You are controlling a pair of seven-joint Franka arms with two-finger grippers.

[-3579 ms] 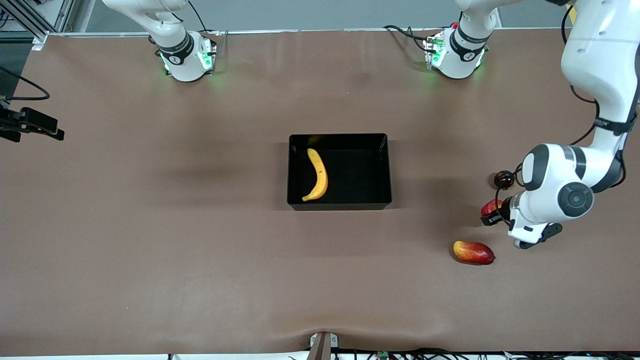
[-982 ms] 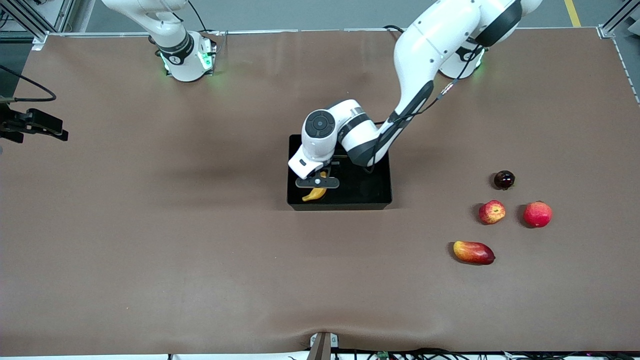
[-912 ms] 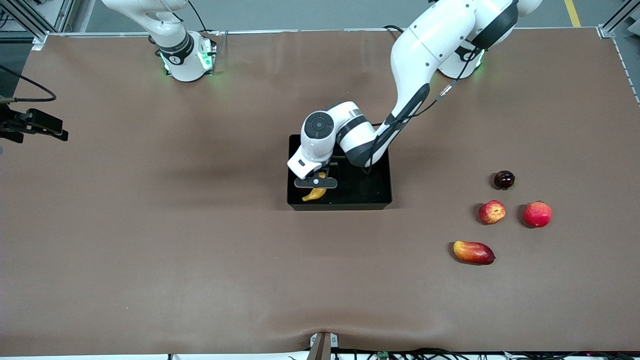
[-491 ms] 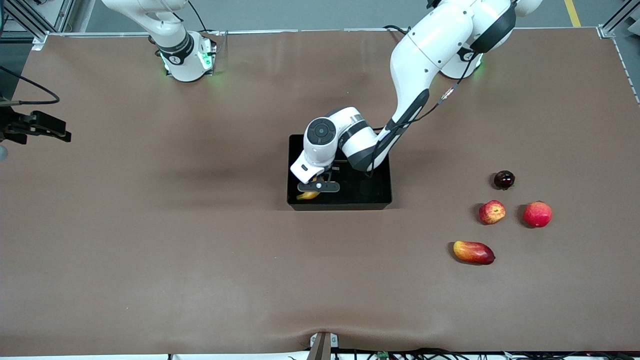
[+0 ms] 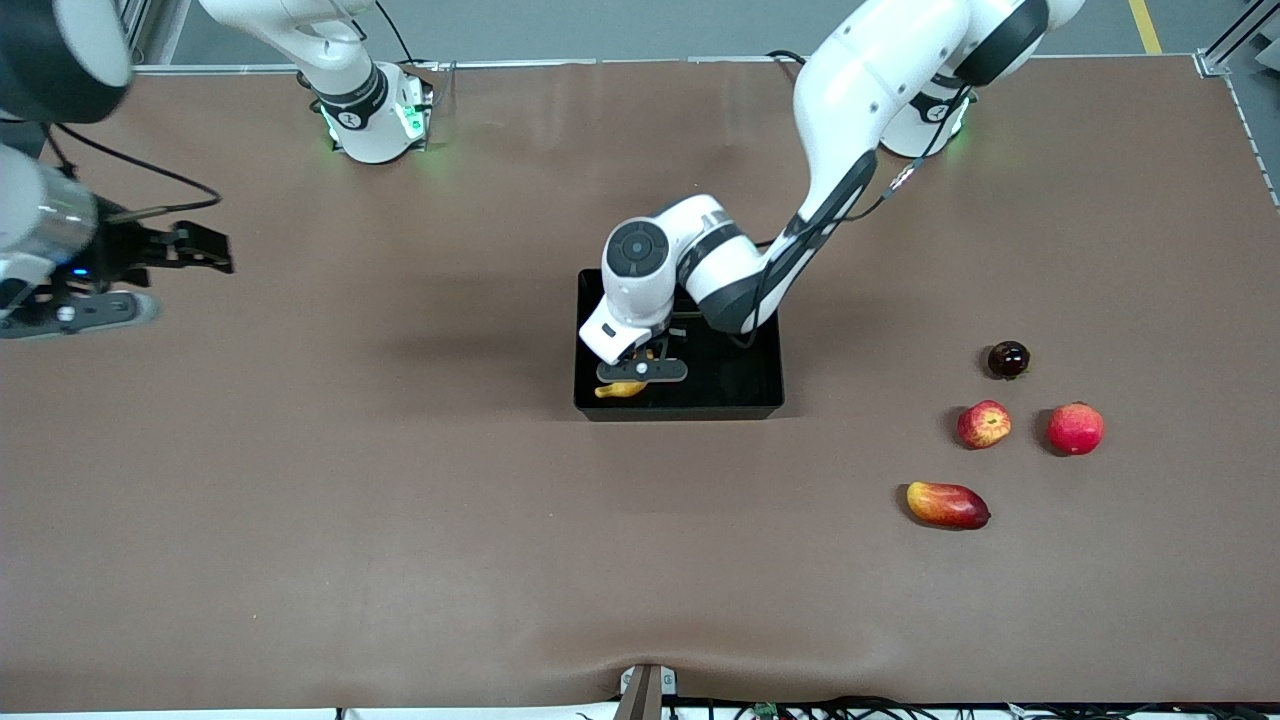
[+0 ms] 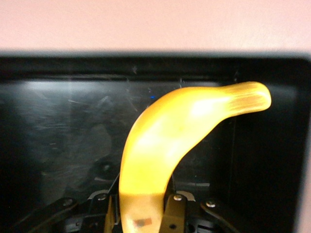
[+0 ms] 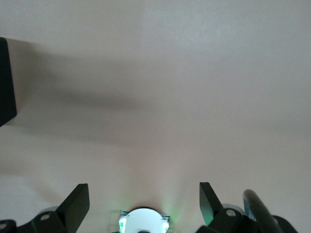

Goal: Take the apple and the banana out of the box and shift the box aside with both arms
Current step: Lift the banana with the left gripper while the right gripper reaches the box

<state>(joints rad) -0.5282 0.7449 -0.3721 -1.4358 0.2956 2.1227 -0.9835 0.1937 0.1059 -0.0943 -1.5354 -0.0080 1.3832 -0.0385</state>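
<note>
The black box (image 5: pixel 700 410) stands at the table's middle. My left gripper (image 5: pixel 640 371) is down inside it, at the end toward the right arm, shut on the yellow banana (image 5: pixel 620 389), of which only one tip shows. In the left wrist view the banana (image 6: pixel 165 141) runs out from between my left gripper's (image 6: pixel 143 216) fingers over the box floor (image 6: pixel 58 126). The red and yellow apple (image 5: pixel 984 423) lies on the table toward the left arm's end. My right gripper (image 5: pixel 205 252) is open and empty, up over the table's right-arm end; it is also in its wrist view (image 7: pixel 143 204).
Around the apple lie an all-red round fruit (image 5: pixel 1075 428), a red-and-yellow mango (image 5: pixel 947 504) nearer the camera, and a small dark round fruit (image 5: pixel 1008 359) farther off. A box corner (image 7: pixel 6 82) shows in the right wrist view.
My left arm has left the apple and gone into the box, onto the banana; the banana's tip has shifted a little. My right hand has swung in over the table's end.
</note>
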